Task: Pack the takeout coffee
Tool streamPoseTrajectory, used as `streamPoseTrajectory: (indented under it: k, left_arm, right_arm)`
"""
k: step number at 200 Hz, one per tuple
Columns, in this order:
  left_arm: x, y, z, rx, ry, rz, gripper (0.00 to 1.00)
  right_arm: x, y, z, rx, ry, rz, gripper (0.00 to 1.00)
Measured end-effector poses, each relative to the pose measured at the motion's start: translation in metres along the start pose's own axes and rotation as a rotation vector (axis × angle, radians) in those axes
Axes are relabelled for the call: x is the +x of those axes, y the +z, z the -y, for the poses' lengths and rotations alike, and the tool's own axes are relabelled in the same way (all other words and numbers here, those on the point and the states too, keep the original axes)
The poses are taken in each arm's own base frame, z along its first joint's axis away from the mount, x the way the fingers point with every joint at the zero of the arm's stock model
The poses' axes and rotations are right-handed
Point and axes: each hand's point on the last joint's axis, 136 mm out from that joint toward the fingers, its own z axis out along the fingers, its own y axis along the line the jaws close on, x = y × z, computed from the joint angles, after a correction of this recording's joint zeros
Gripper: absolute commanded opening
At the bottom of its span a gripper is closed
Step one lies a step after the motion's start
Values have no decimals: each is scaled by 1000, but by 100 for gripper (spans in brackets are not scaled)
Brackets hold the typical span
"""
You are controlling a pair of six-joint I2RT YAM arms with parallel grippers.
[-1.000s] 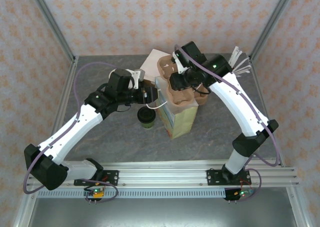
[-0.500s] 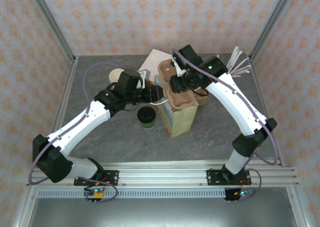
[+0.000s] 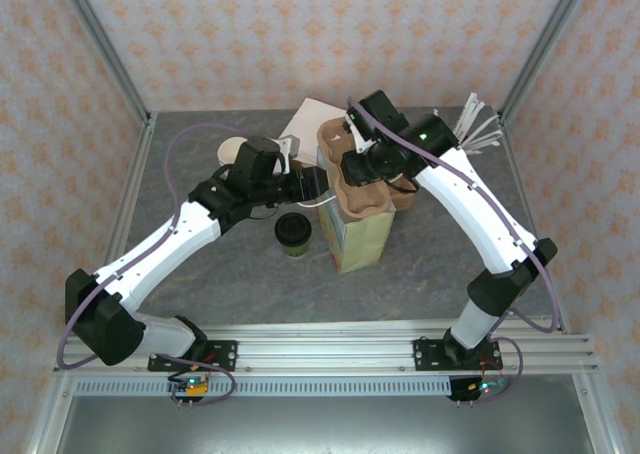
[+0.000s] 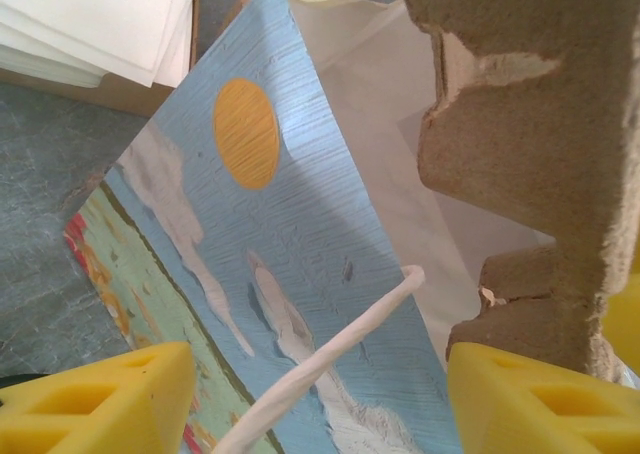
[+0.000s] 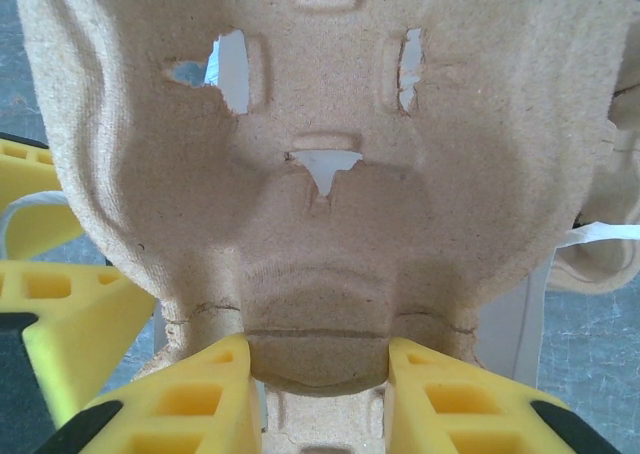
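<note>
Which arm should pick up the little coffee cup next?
Probably left. The left gripper is open beside the paper bag, with the takeout coffee standing on the table close by. The right gripper is shut on the pulp cup carrier over the bag.

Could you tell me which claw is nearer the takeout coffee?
Left. The left claw sits just beyond the coffee cup, at the mouth of the paper bag; the right claw grips the cup carrier above the bag, farther right.

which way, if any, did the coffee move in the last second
No. The coffee sits the same way off the front rail, left of the bag.
</note>
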Motion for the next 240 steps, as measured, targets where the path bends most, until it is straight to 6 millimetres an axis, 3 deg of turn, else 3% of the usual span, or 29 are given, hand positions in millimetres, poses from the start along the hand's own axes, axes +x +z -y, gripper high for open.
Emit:
streamPoseTrajectory:
  k: [77, 136, 240]
  left_arm:
    - [-3, 0, -3, -15, 4, 16, 69]
    - [-3, 0, -3, -18, 12, 19, 69]
    - [-10, -10, -14, -91, 65, 63, 69]
  right_arm:
    - [11, 7, -1, -8, 60, -33, 30]
    - [5, 8, -1, -3, 71, -23, 30]
    - [24, 15, 8, 44, 73, -99, 30]
